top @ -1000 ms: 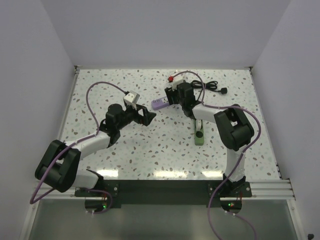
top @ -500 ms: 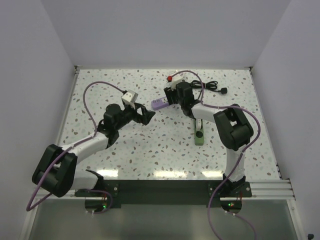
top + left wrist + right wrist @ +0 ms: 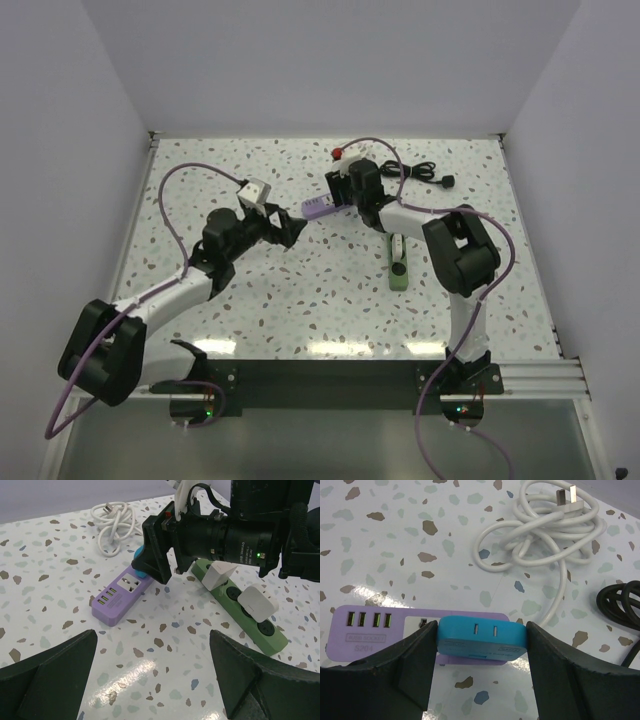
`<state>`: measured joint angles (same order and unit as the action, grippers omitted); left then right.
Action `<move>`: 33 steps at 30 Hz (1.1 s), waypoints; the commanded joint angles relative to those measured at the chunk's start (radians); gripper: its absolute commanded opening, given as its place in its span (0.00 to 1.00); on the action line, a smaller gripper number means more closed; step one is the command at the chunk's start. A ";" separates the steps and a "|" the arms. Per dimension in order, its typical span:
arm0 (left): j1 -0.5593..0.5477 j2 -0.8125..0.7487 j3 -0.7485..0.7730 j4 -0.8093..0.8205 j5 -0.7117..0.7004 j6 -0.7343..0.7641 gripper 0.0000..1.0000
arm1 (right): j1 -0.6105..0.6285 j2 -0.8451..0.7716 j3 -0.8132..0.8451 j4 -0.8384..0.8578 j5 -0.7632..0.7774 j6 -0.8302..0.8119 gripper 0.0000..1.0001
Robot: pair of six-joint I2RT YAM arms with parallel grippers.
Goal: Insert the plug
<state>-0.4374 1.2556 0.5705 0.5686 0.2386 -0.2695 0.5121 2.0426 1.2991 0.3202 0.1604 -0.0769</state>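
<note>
The right gripper [image 3: 481, 655] is pinched on the blue plug [image 3: 481, 636], one finger against each short side. The plug sits over the socket end of the purple power strip [image 3: 375, 630], at 3 o'clock from its USB ports; pin engagement cannot be determined. The left gripper [image 3: 152, 647] is spread wide and holds nothing, with the strip at its 11 o'clock.

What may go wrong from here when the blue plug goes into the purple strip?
The purple plastic power strip lies loose: the left tool is open and apart from it, so it may slide under pressure. The blue rectangular plug in the right tool hides its pins, so they may miss the socket.
</note>
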 commanded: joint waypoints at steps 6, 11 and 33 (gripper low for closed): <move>0.020 -0.051 -0.001 -0.004 -0.030 0.021 1.00 | 0.009 0.037 0.020 -0.135 0.014 0.049 0.00; 0.025 -0.059 -0.006 -0.004 -0.036 0.023 1.00 | 0.011 0.027 0.008 -0.141 0.022 0.048 0.00; 0.026 -0.088 0.012 -0.099 -0.156 -0.013 1.00 | 0.008 -0.192 0.005 -0.058 -0.038 0.058 0.98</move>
<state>-0.4191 1.1999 0.5694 0.4881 0.1322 -0.2703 0.5163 1.9812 1.3212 0.2161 0.1371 -0.0322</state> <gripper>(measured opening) 0.997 0.982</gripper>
